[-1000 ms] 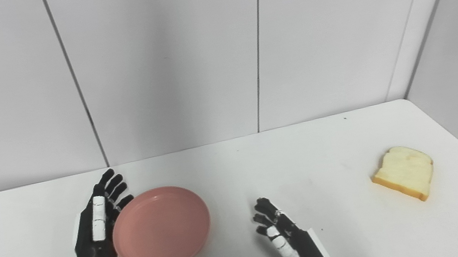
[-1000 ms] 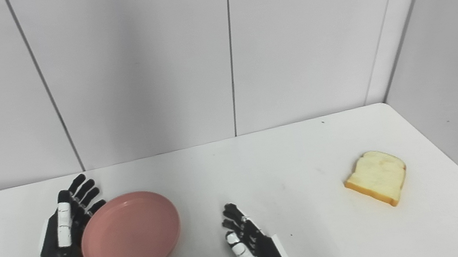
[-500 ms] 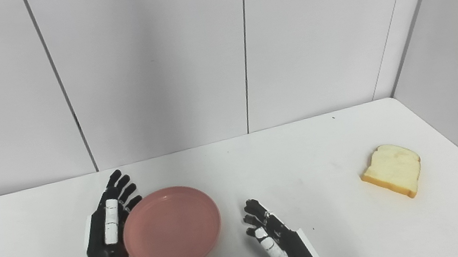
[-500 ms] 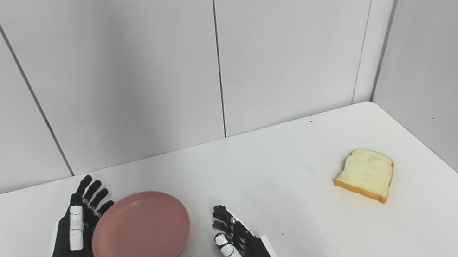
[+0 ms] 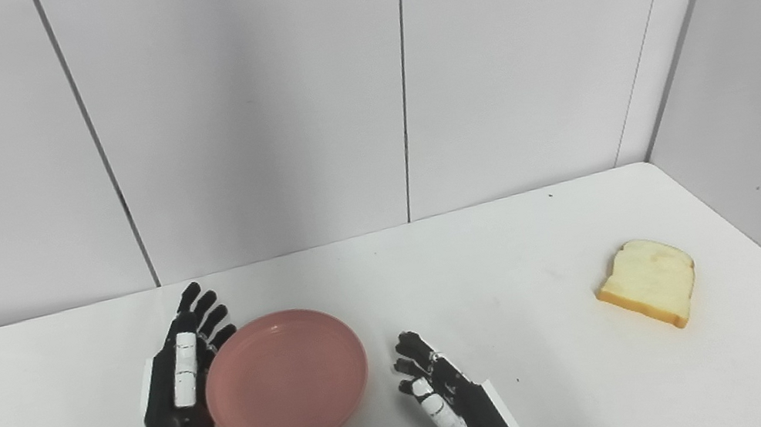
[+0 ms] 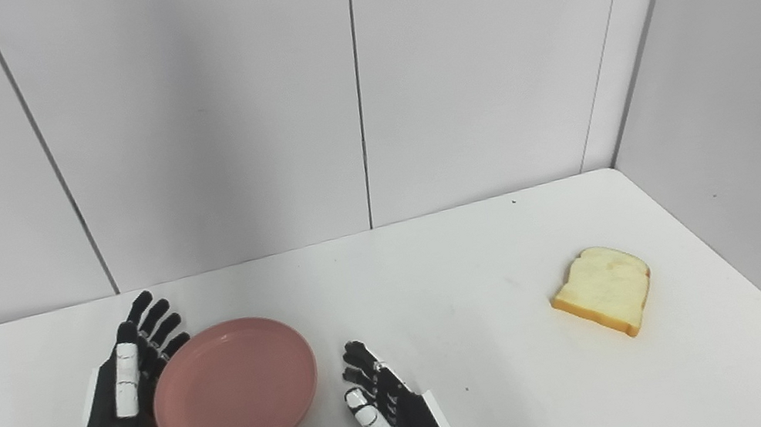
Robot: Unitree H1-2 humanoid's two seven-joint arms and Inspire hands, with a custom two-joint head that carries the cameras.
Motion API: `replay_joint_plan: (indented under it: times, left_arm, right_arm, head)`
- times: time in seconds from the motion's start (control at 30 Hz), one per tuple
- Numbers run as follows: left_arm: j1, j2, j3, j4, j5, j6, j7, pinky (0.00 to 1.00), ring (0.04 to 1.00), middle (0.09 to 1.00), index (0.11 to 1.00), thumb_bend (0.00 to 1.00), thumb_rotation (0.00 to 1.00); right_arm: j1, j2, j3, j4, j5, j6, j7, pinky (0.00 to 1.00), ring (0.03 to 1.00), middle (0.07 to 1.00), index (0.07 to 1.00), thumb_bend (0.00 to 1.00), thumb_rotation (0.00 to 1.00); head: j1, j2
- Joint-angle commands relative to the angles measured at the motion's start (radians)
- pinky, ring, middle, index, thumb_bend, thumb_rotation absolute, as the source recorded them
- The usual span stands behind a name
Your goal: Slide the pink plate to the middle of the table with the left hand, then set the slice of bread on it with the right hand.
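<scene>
left hand: fingers spread flat, grasping nothing, resting against the pink plate's left rim | right hand: lying empty with fingers released, just right of plate | slice of bread: sitting far right on table

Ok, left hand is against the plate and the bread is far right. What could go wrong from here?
The left hand only presses the pink plate's left rim, so the plate may spin or slip off course. The open right hand sits just right of the plate, in its likely path. The bread lies near the table's right edge; a nudge could drop it.
</scene>
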Motion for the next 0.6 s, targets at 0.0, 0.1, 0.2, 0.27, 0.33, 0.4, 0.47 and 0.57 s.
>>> replay_joint_plan:
  times: [0.0, 0.1, 0.2, 0.27, 0.33, 0.4, 0.47, 0.57]
  left_arm:
    - [0.033, -0.006, 0.001, 0.014, -0.01, 0.001, -0.007, 0.8, 0.875, 0.9, 0.884, 0.95, 0.84]
    - [0.04, -0.006, -0.001, 0.006, -0.01, 0.008, -0.009, 0.8, 0.875, 0.9, 0.887, 0.96, 0.83]
    - [0.044, -0.006, -0.002, 0.0, -0.005, 0.013, -0.003, 0.8, 0.875, 0.903, 0.892, 0.95, 0.85]
    - [0.041, -0.006, -0.001, 0.003, -0.003, 0.016, 0.003, 0.8, 0.875, 0.903, 0.893, 0.95, 0.85]
    - [0.037, -0.005, -0.002, 0.012, 0.002, 0.013, 0.007, 0.79, 0.875, 0.905, 0.896, 0.94, 0.85]
    - [0.033, -0.004, -0.004, 0.021, 0.004, 0.002, 0.004, 0.79, 0.874, 0.904, 0.899, 0.94, 0.85]
    - [0.032, -0.004, -0.004, 0.025, 0.002, -0.005, 0.001, 0.79, 0.873, 0.9, 0.897, 0.94, 0.85]
    - [0.024, -0.006, -0.004, 0.04, 0.002, -0.012, 0.002, 0.79, 0.871, 0.897, 0.897, 0.94, 0.85]
  right_arm:
    - [0.016, 0.004, -0.001, 0.013, 0.015, -0.012, 0.004, 0.85, 0.881, 0.901, 0.891, 0.75, 0.79]
    - [0.024, -0.01, -0.013, -0.011, 0.041, -0.001, 0.014, 0.86, 0.884, 0.905, 0.899, 0.78, 0.71]
    - [0.028, -0.059, -0.015, -0.057, 0.057, -0.006, 0.045, 0.91, 0.931, 0.964, 0.978, 0.81, 0.71]
    - [0.017, -0.111, -0.013, -0.098, 0.038, -0.017, 0.071, 0.92, 0.952, 0.979, 0.991, 0.81, 0.72]
    - [-0.002, -0.162, -0.02, -0.13, 0.009, -0.025, 0.089, 0.94, 0.976, 0.993, 0.998, 0.84, 0.74]
    - [-0.032, -0.226, -0.037, -0.162, -0.019, -0.021, 0.102, 0.93, 0.97, 0.985, 1.0, 0.87, 0.71]
    - [-0.054, -0.275, -0.052, -0.183, -0.022, -0.012, 0.115, 0.91, 0.957, 0.967, 1.0, 0.91, 0.69]
    - [-0.114, -0.418, -0.101, -0.19, 0.03, -0.01, 0.18, 0.89, 0.93, 0.926, 1.0, 0.97, 0.58]
  head:
    - [0.002, 0.0]
    - [0.014, -0.002]
    - [0.027, -0.002]
    - [0.031, -0.004]
    - [0.032, -0.006]
    - [0.032, -0.008]
    - [0.032, -0.008]
    - [0.029, -0.015]
